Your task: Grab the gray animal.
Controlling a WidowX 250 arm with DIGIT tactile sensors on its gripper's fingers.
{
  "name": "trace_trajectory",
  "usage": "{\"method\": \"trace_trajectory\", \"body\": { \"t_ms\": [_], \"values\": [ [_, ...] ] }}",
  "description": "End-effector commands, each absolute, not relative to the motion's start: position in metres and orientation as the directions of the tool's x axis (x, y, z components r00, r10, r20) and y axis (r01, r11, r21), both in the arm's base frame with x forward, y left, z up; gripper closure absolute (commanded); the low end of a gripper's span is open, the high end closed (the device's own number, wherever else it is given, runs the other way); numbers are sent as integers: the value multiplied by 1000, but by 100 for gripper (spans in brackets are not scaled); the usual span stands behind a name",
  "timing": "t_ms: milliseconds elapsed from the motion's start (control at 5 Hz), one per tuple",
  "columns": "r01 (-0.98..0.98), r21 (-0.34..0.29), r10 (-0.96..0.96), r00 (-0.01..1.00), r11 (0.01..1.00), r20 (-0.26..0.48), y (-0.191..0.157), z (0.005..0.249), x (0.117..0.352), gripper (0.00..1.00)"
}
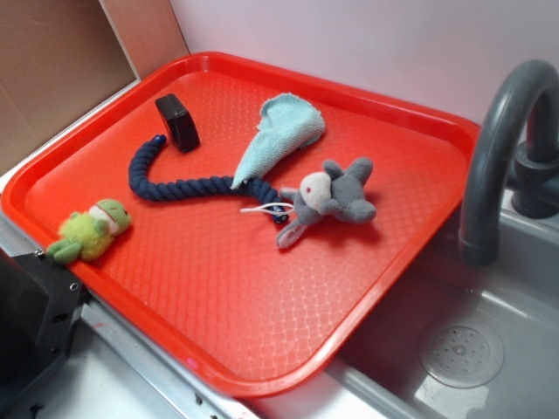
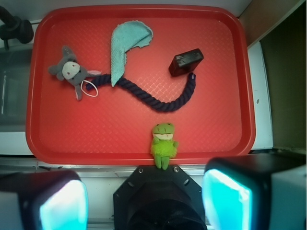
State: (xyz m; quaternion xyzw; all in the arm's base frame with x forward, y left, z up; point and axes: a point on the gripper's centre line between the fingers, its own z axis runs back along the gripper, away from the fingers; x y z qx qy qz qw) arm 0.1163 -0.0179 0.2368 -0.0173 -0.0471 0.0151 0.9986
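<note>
While the gripper [image 2: 144, 201] hangs above the near edge of the red tray [image 2: 230, 139], its two fingers [image 2: 225, 201] stand wide apart at the bottom of the wrist view, with nothing held between them. On the tray, the gray animal [image 1: 336, 196] lies on its side in the half nearest the sink [image 1: 489, 332], its pale face and red eye turned upward; in the wrist view it [image 2: 69, 72] appears at upper left, well apart from the gripper. A white looped cord [image 1: 266, 208] lies against the toy, where one end of the dark blue rope [image 1: 166, 179] also meets it. That rope curves across the middle of the tray, and its other end touches a small black block [image 1: 177, 120]. A light-blue cloth [image 1: 279, 135] is draped over the rope just beside the gray toy. A green frog plush [image 1: 90, 231] rests near the tray's edge, closest to the gripper and apart from the other objects. A gray faucet [image 1: 502, 131] arches over the sink beside the tray.
</note>
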Motion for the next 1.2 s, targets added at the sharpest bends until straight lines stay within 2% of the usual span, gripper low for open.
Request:
{"method": "trace_trajectory", "body": {
  "t_ms": [0,400,600,800,1000],
  "values": [
    [-29,-36,32,995,999,94,-18,237,116,0],
    [157,4,-155,974,988,165,-43,193,173,0],
    [283,-33,-267,934,959,238,-68,172,202,0],
    [351,11,-346,914,936,211,-98,150,225,0],
    [422,42,-420,879,906,224,-124,129,238,0]
  ]
}}
